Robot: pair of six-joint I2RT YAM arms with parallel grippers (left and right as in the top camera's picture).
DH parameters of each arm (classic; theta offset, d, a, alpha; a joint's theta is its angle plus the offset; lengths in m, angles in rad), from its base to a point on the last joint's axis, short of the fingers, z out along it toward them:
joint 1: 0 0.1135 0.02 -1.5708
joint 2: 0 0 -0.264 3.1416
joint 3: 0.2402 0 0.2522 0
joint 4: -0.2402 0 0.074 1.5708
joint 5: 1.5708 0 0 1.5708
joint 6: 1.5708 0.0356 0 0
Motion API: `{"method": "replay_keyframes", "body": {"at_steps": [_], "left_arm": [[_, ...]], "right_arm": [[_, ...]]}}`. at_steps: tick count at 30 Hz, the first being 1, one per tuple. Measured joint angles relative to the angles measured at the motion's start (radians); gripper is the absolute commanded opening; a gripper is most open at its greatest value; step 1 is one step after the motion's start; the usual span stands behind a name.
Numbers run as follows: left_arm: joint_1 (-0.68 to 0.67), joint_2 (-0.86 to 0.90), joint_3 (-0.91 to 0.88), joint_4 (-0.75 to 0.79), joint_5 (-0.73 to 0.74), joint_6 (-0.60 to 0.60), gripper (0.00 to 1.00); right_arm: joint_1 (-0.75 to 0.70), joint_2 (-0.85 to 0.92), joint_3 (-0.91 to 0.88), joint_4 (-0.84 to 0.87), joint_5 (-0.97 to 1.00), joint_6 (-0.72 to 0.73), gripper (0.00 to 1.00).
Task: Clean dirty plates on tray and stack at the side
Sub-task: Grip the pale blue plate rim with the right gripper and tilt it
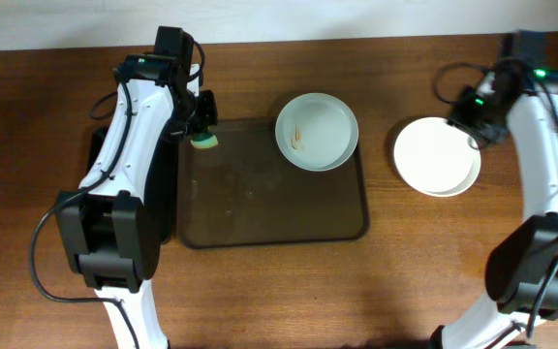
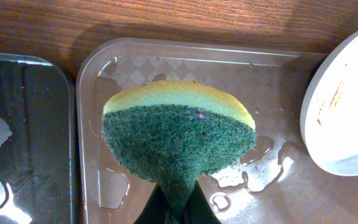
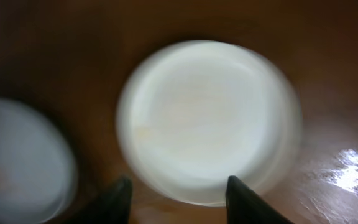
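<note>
A white plate (image 1: 317,131) with a yellowish-brown smear sits on the far right corner of the dark brown tray (image 1: 260,208); it also shows in the left wrist view (image 2: 347,106). My left gripper (image 1: 201,131) is shut on a green and yellow sponge (image 2: 179,134) over the tray's far left corner (image 2: 104,68). White plates are stacked (image 1: 437,155) on the table right of the tray. My right gripper (image 1: 473,121) is open and empty above the stack (image 3: 207,118), apart from it. The right wrist view is blurred.
A narrower black tray (image 1: 100,155), wet, lies left of the brown tray, mostly under my left arm; it shows in the left wrist view (image 2: 23,137). Water puddles (image 2: 247,168) lie on the brown tray. The dirty plate shows at the right wrist view's left edge (image 3: 17,162).
</note>
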Motion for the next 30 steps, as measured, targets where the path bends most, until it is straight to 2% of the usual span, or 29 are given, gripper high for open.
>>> {"method": "replay_keyframes", "body": {"at_steps": [5, 8, 9, 11, 16, 22, 24, 27, 30], "left_arm": [[0.000, 0.000, 0.000, -0.001, 0.000, 0.000, 0.00], [0.000, 0.000, 0.000, 0.000, 0.000, 0.000, 0.00], [0.000, 0.000, 0.000, -0.001, 0.000, 0.000, 0.00], [0.000, 0.000, 0.000, -0.001, 0.000, 0.000, 0.00], [0.000, 0.000, 0.000, -0.001, 0.000, 0.000, 0.00], [-0.008, 0.000, 0.000, -0.002, 0.000, 0.000, 0.01], [-0.014, 0.000, 0.000, -0.002, 0.000, 0.000, 0.00], [-0.019, 0.000, 0.000, -0.002, 0.000, 0.000, 0.00], [-0.019, 0.000, 0.000, -0.002, 0.000, 0.000, 0.00]], "right_arm": [[0.252, 0.045, 0.001, 0.096, -0.045, -0.018, 0.52], [0.330, 0.146, 0.000, 0.105, -0.033, -0.017, 0.49], [0.344, 0.175, 0.000, 0.105, -0.026, -0.017, 0.48], [0.370, 0.241, 0.000, 0.105, -0.002, -0.021, 0.39], [0.384, 0.279, -0.006, 0.114, 0.016, -0.023, 0.32], [0.385, 0.287, -0.022, 0.133, 0.017, -0.013, 0.30], [0.385, 0.305, -0.022, 0.141, 0.017, -0.011, 0.24], [0.399, 0.330, -0.023, 0.137, 0.023, -0.008, 0.04], [0.449, 0.330, -0.022, 0.068, 0.016, 0.012, 0.04]]}}
